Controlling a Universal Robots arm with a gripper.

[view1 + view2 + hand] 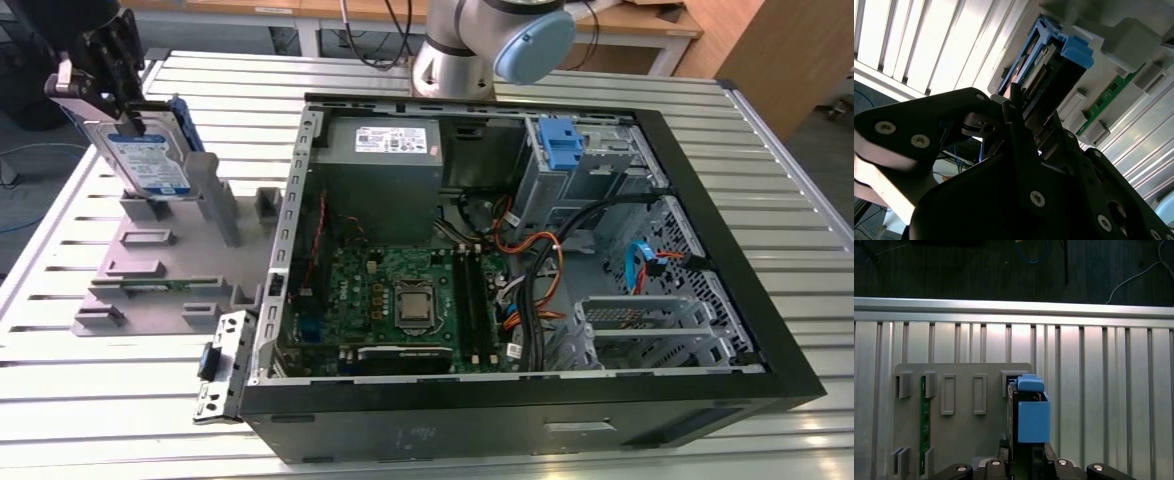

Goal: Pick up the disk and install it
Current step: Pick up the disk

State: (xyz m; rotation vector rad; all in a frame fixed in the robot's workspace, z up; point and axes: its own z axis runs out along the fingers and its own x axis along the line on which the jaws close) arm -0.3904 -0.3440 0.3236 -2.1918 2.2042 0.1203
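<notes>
Flat silver hard drive [150, 150] in blue plastic carrier bracket, white-and-blue label: upright, slightly tilted, at grey plastic slotted fixture [160, 265] on exterior view's left. Cannot tell whether seated in slot or just clear. Upper end pinched by black two-finger gripper [123, 105], claw pressed onto it. Thin green circuit strip [925, 425] standing in another fixture slot. Open black computer case [534, 410] just beside fixture, both on ribbed aluminium table [80, 400].

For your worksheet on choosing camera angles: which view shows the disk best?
The exterior view: the disk stands nearly upright at the grey fixture, its labelled face showing. The second wrist view shows one narrow end with its connector; the first wrist view sees it edge-on.
</notes>
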